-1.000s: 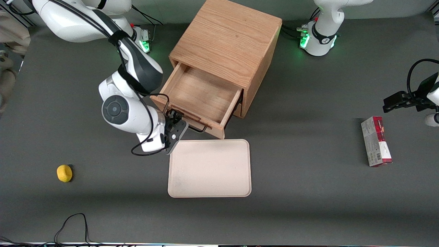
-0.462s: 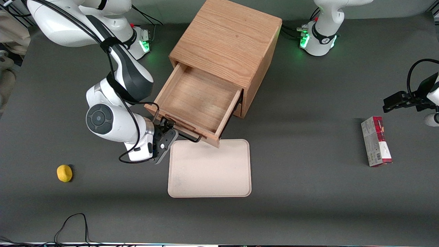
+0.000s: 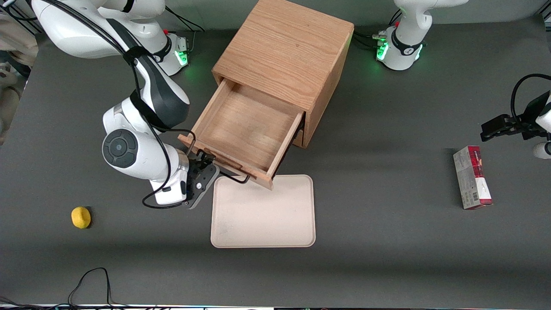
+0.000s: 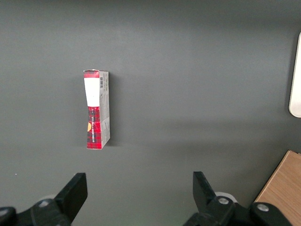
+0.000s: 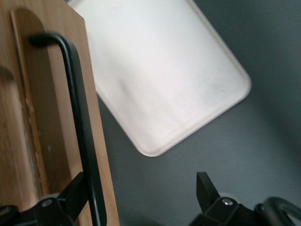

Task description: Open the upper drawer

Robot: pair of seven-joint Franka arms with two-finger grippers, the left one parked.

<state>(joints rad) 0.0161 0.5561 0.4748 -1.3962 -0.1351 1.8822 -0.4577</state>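
The upper drawer (image 3: 241,129) stands pulled well out of the oak cabinet (image 3: 284,51), and its bare wooden floor shows. Its black wire handle (image 3: 234,177) runs along the drawer front. My right gripper (image 3: 203,160) is at the handle's end nearest the working arm, just in front of the drawer. In the right wrist view the gripper (image 5: 141,190) is open. The handle bar (image 5: 80,113) lies against the drawer front (image 5: 28,117), close beside one finger (image 5: 75,188). The other finger (image 5: 204,186) is over bare table. The bottom drawer is hidden under the upper one.
A cream tray (image 3: 262,211) lies right in front of the open drawer, its edge under the drawer front; it also shows in the right wrist view (image 5: 160,70). A yellow ball (image 3: 81,217) lies toward the working arm's end. A red box (image 3: 472,177) lies toward the parked arm's end.
The upper drawer has slid farther out of the cabinet toward the front camera. My gripper has moved with its handle, nearer the camera and toward the working arm's end.
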